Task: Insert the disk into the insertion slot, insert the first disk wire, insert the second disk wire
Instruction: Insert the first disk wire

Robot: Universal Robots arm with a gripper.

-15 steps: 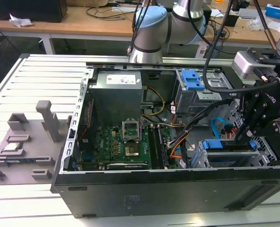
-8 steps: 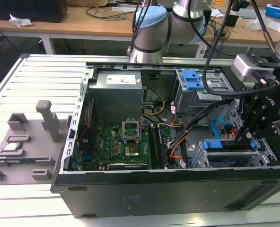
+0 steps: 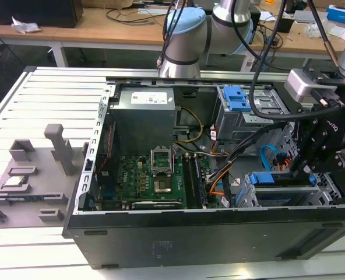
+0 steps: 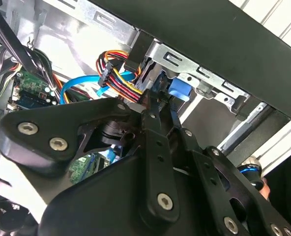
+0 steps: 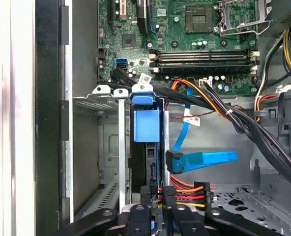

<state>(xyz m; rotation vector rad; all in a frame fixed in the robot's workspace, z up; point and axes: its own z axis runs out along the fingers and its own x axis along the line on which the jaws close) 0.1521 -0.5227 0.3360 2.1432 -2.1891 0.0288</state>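
The disk [image 5: 146, 126] in its blue frame sits on edge inside the insertion slot [image 5: 122, 147], a grey metal cage near the case's front wall; the exterior view shows the disk [image 3: 275, 178] at its right. My gripper [image 5: 158, 202] is at the disk's rear edge, shut on the dark plug of the first disk wire [image 5: 185, 193], an orange, red and black bundle. The second wrist view shows the gripper [image 4: 148, 105] pinching that plug, with the first disk wire [image 4: 117, 73] bending away. The second disk wire [image 5: 209, 158], flat and light blue, lies loose beside the disk, its dark plug [image 5: 174, 162] free.
The motherboard [image 5: 185, 39] lies beyond the cage. A thick black cable bundle [image 5: 253, 130] crosses the bay beside the disk. A taller grey bay with blue latches [image 3: 238, 108] stands behind. The black case wall [image 5: 49, 118] runs close along the cage.
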